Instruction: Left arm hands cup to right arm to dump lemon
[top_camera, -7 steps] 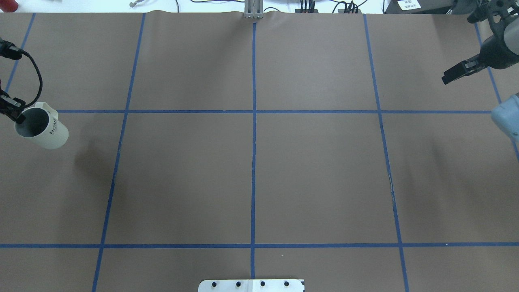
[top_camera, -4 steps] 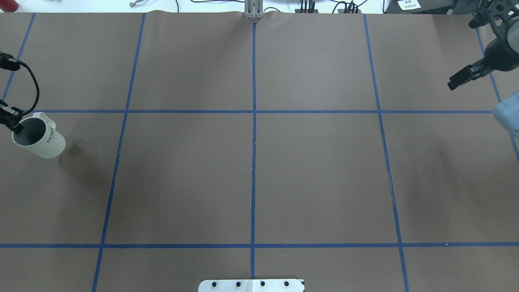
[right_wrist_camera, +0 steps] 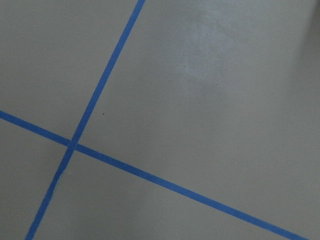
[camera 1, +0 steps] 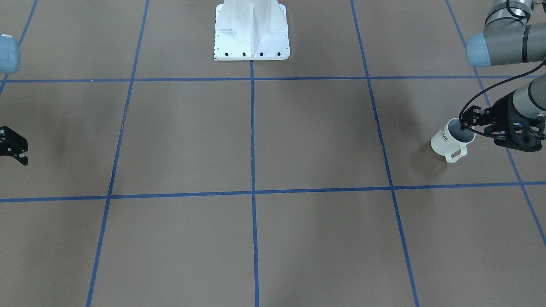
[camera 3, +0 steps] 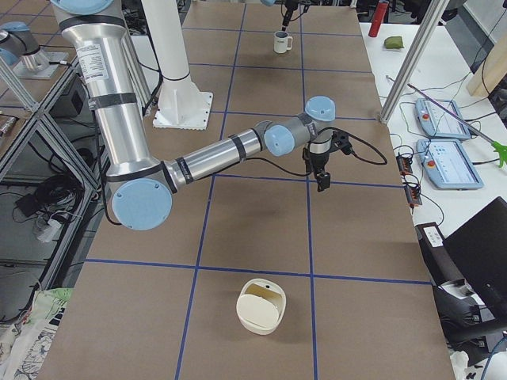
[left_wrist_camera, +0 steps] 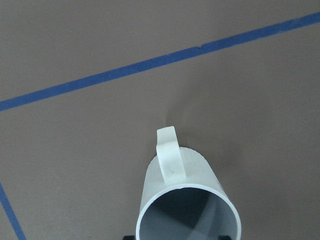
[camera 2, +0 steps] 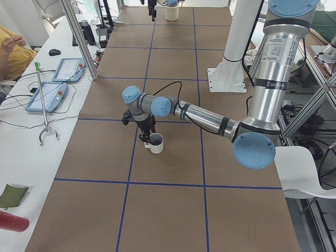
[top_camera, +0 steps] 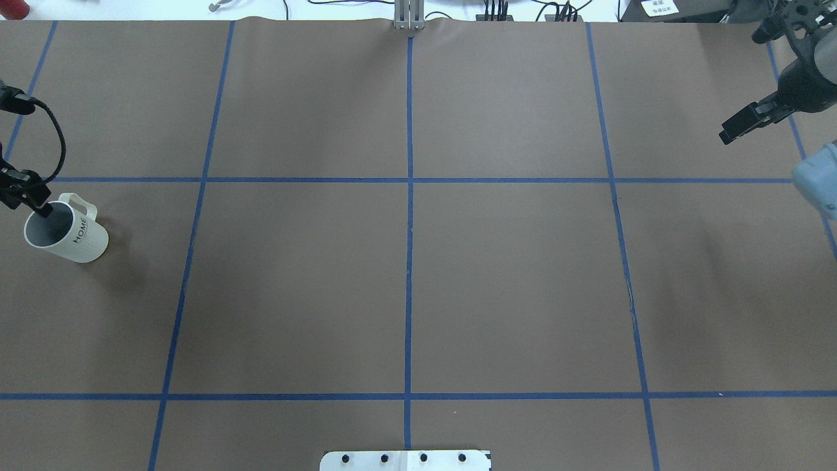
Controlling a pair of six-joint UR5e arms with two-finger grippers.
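Note:
The cup (top_camera: 65,232), a white mug with "HOME" lettering, is at the table's far left and looks to rest on or just above the brown surface. My left gripper (top_camera: 40,207) is opening at its rim, opposite the squared handle (left_wrist_camera: 167,152). The cup also shows in the front view (camera 1: 450,140) and the left side view (camera 2: 156,143). Its grey inside (left_wrist_camera: 187,215) shows no lemon; the lemon is in no view. My right gripper (top_camera: 727,134) hangs over the far right of the table, empty, and in the front view (camera 1: 23,154) its fingers look apart.
Blue tape lines (top_camera: 409,196) divide the brown table into squares. The robot's white base plate (camera 1: 251,42) is at the near middle edge. A white lidded container (camera 3: 260,305) lies beyond my right arm's end of the table.
My left gripper has lowered the cup from a raised, tilted hold down towards the table. My right gripper has drawn back slightly to the right.

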